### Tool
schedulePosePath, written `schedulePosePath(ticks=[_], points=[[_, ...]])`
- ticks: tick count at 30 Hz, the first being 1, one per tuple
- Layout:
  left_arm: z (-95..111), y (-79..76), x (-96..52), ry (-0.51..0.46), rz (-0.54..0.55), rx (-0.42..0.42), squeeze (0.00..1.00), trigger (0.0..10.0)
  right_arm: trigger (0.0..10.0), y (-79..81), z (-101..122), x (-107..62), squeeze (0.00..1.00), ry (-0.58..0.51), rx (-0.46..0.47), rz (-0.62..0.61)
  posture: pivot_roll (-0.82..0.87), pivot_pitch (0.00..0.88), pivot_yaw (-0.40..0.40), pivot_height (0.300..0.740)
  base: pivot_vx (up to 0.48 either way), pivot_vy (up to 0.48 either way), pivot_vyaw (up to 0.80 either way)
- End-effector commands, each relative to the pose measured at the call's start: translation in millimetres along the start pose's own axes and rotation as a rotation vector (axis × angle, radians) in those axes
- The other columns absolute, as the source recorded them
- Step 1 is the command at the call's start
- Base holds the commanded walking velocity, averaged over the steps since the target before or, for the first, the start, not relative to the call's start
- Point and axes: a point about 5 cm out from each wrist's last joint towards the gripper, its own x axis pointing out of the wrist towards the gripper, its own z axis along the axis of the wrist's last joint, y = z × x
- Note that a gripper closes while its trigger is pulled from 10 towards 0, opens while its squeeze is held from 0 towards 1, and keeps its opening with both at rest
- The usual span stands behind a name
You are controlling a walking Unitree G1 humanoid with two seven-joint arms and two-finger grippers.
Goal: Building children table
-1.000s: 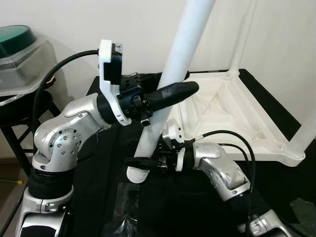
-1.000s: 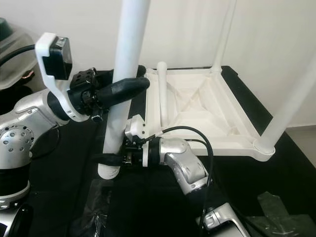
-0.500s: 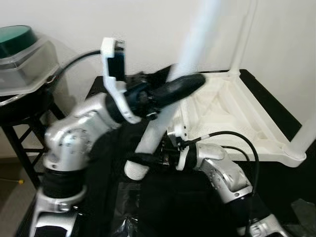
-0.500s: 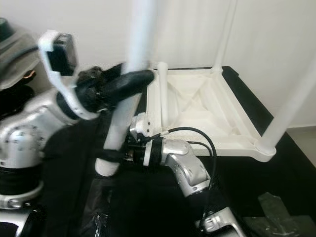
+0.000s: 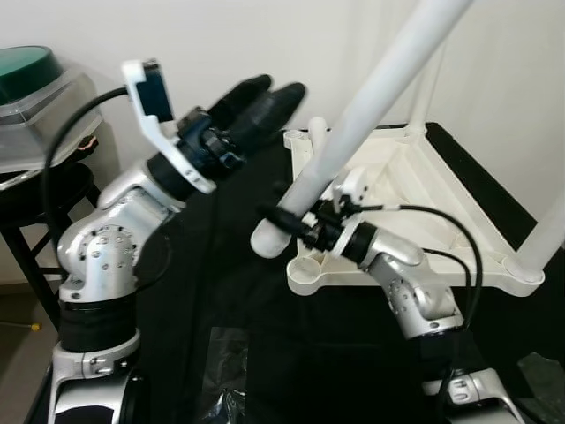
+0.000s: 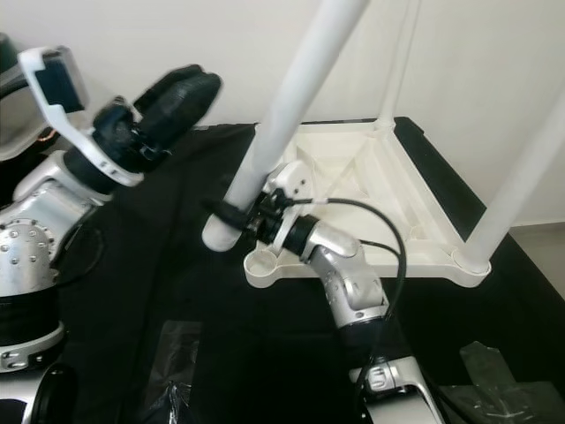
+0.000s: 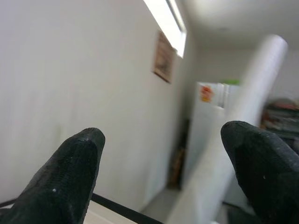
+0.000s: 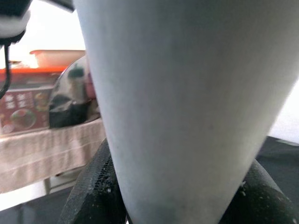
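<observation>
Right claw gripping leg, left claw spread

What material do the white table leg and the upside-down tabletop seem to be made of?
The table leg, held near its lower end by the right gripper, looks like smooth white plastic: an evenly coloured tube with a soft sheen. The tabletop is probably moulded plastic too, since its underside shows moulded ribs and a round corner socket.

Upper left there's a clear plastic bin with a green lid, sitting on a black stool. Black cloth covers the counter, with a clear plastic bag lying at the bottom.
</observation>
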Motion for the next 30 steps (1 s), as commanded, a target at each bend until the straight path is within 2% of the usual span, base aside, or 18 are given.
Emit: schedulePosePath(ticks=[1, 3, 7, 8, 9, 10, 11, 12, 20, 27, 30], points=[[3.4, 8.0, -8.7, -0.012, 0.058, 0.014, 1.00, 10.0, 0.0, -2.6, 5.0, 0.8, 0.00, -0.028, 0.002, -0.016, -0.01, 0.069, 0.032, 0.740, 0.000, 0.000, 0.00], [12.0, 22.7, -19.8, -0.049, 0.172, 0.033, 1.00, 10.0, 0.0, -13.0, 12.9, -2.9, 0.00, -0.059, -0.002, -0.090, -0.01, 0.069, 0.028, 0.740, 0.000, 0.000, 0.00], [15.5, 28.9, -23.4, -0.066, 0.226, 0.040, 1.00, 10.0, 0.0, -17.1, 15.8, -3.8, 0.00, -0.072, -0.005, -0.125, -0.01, 0.069, 0.028, 0.740, 0.000, 0.000, 0.00], [19.0, 39.7, -28.8, -0.088, 0.324, 0.048, 1.00, 10.0, 0.0, -25.1, 19.0, -6.4, 0.00, -0.086, -0.005, -0.186, -0.01, 0.070, 0.028, 0.740, 0.000, 0.000, 0.00], [19.0, 39.7, -28.8, -0.088, 0.324, 0.048, 1.00, 10.0, 0.0, -25.1, 19.0, -6.4, 0.00, -0.086, -0.005, -0.186, -0.01, 0.070, 0.028, 0.740, 0.000, 0.000, 0.00], [22.0, 48.8, -34.3, -0.108, 0.406, 0.050, 1.00, 10.0, 0.0, -32.0, 21.9, -9.0, 0.00, -0.098, -0.008, -0.243, -0.01, 0.070, 0.028, 0.740, 0.000, 0.000, 0.00], [22.0, 48.8, -34.3, -0.108, 0.406, 0.050, 1.00, 10.0, 0.0, -32.0, 21.9, -9.0, 0.00, -0.098, -0.008, -0.243, -0.01, 0.070, 0.028, 0.740, 0.000, 0.000, 0.00], [26.6, 64.4, -46.2, -0.129, 0.549, 0.069, 0.00, 10.0, 0.0, -44.3, 26.6, -14.5, 0.00, -0.114, -0.012, -0.348, -0.01, 0.070, 0.031, 0.740, 0.000, 0.000, 0.00], [25.7, 74.4, -56.0, -0.129, 0.638, 0.080, 0.00, 10.0, 0.0, -53.1, 28.5, -20.9, 0.00, -0.114, -0.031, -0.427, 0.01, 0.066, 0.035, 0.740, 0.000, 0.000, 0.00], [22.6, 73.7, -58.1, -0.133, 0.623, 0.021, 0.00, 10.0, 0.0, -57.3, 27.6, -22.6, 0.00, -0.121, -0.034, -0.478, 0.01, 0.065, 0.033, 0.740, 0.000, 0.000, 0.00], [11.1, 73.3, -62.3, -0.078, 0.622, 0.031, 0.00, 10.0, 0.0, -60.4, 27.8, -23.2, 0.00, -0.112, -0.040, -0.501, 0.01, 0.065, 0.038, 0.740, 0.000, 0.000, 0.00]])
